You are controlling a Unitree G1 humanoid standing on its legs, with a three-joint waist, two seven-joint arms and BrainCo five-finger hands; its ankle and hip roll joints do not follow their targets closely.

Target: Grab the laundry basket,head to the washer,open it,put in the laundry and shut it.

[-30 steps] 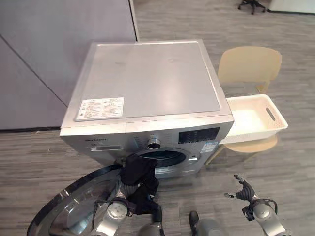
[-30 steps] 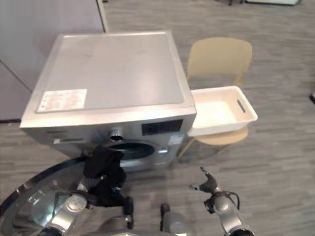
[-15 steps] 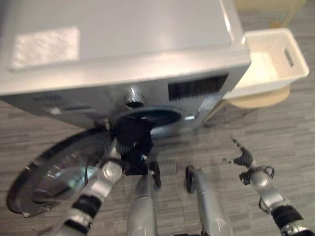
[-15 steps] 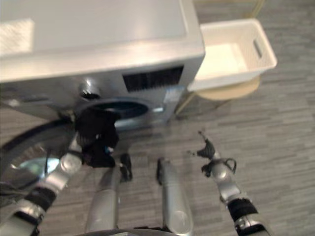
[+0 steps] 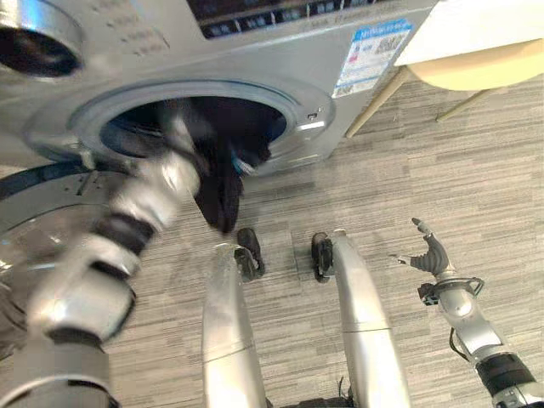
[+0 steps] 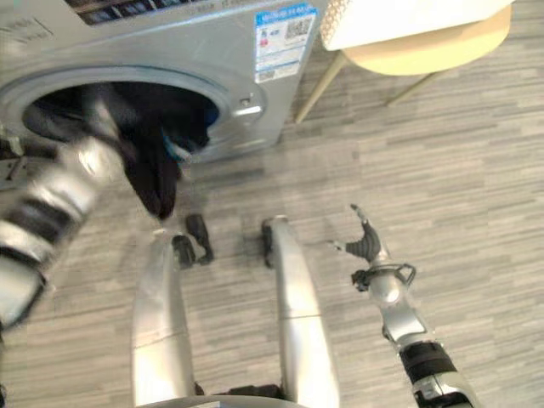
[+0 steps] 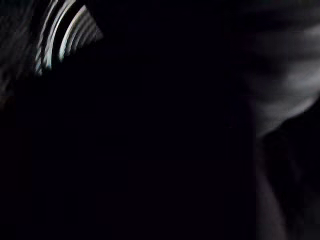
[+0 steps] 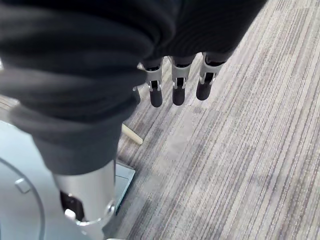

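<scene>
The silver washer [image 5: 340, 51] stands close in front with its round port [image 5: 293, 106] open. Dark laundry [image 5: 223, 183] hangs half out of the port, its lower end drooping over the rim. My left arm comes up from the lower left, and my left hand [image 5: 177, 136] is at the port, buried in the dark cloth. The left wrist view is dark, with drum ridges [image 7: 65, 35] faintly lit. My right hand [image 5: 429, 255] hovers open over the floor to the right, its fingers [image 8: 173, 85] straight and holding nothing.
The washer's glass door [image 5: 34, 229] hangs open at the left, low over the floor. The white laundry basket [image 5: 476, 25] rests on a wooden chair [image 5: 484, 72] right of the washer. Grey plank floor [image 5: 459, 161] spreads to the right.
The camera has dipped down and closer to the washer's front. My left arm has moved the dark laundry down and forward from in front of the port into the opening. The right hand has moved lower and a little sideways.
</scene>
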